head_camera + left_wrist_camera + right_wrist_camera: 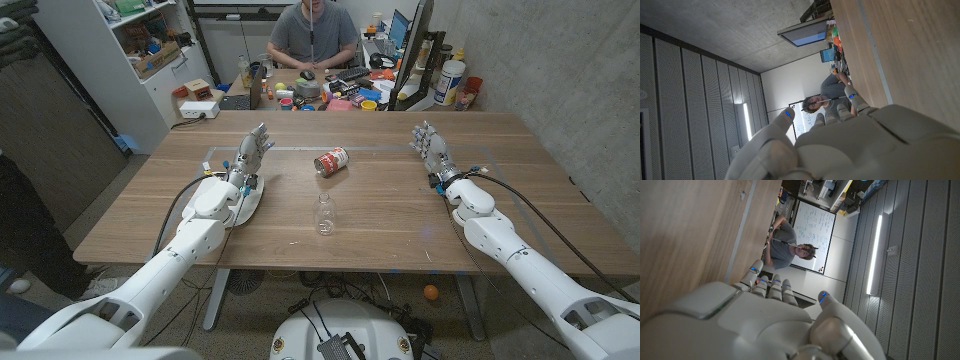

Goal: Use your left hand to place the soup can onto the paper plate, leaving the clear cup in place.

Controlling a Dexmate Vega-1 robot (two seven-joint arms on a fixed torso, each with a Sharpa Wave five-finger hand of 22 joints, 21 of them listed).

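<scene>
a wooden bench (400, 215) is shown from above, with strips of clear tape (478, 163) laid near its far corners. behind its far edge a person (312, 38) in a grey shirt is seated at a cluttered desk (330, 92) on which small colourful items are spread. a white shelving unit (150, 50) is seen at the far left, and a white container (449, 82) at the far right. an orange ball (430, 293) is seen on the floor beneath the bench. a whiteboard (812, 235) is visible behind the person in the right wrist view.
</scene>
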